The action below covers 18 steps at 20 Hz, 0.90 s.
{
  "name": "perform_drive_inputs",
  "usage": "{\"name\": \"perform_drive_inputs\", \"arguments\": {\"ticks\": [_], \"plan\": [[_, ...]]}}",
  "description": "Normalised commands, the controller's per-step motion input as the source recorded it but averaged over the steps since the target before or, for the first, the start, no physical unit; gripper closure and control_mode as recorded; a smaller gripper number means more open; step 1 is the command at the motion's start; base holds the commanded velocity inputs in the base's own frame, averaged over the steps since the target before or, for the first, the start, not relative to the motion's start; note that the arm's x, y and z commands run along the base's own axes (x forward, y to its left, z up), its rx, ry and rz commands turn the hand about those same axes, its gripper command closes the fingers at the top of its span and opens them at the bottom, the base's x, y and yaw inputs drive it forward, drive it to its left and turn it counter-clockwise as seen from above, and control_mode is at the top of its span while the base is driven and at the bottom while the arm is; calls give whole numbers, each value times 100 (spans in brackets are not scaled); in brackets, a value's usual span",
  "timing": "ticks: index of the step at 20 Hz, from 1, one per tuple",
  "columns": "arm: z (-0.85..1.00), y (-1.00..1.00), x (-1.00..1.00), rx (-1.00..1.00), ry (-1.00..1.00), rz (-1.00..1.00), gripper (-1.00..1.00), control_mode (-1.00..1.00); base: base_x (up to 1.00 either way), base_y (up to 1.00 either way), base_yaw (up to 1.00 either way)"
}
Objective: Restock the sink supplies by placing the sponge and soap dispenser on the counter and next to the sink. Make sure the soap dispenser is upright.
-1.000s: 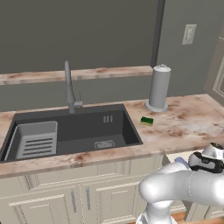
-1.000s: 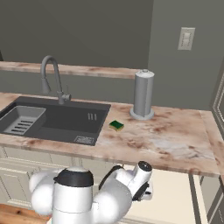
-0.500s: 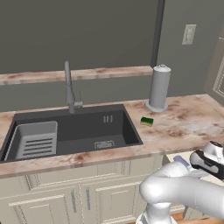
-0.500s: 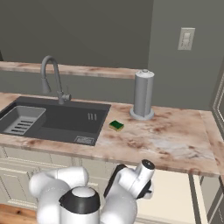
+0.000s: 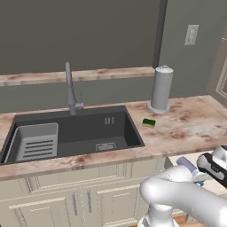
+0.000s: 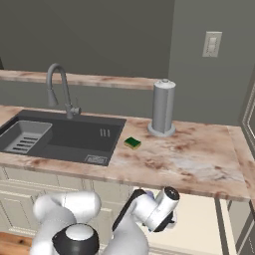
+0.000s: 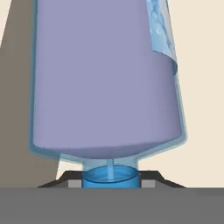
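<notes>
Below counter, gripper clamps soap dispenser

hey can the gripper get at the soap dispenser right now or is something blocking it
Yes, it looks that way. In the hand view the soap dispenser sits right at the gripper, its blue neck between the closed fingertips. Nothing stands between them; it seems already clamped on the neck, down below the counter edge.

no readable text; soap dispenser label blue, unlettered.
</notes>
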Motion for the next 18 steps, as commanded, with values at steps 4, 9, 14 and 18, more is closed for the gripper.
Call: {"name": "perform_drive_inputs", "arguments": {"ticks": [4,9,14,18], "plan": [[64,-25,-66,0,-21,0,100,-100,0,0,0],[83,-10,-53,0,-13,0,100,-100,0,0,0],[100,-17,-38,0,-9,0,100,-100,0,0,0],[98,-28,-41,0,0,0,100,-100,0,0,0]]}}
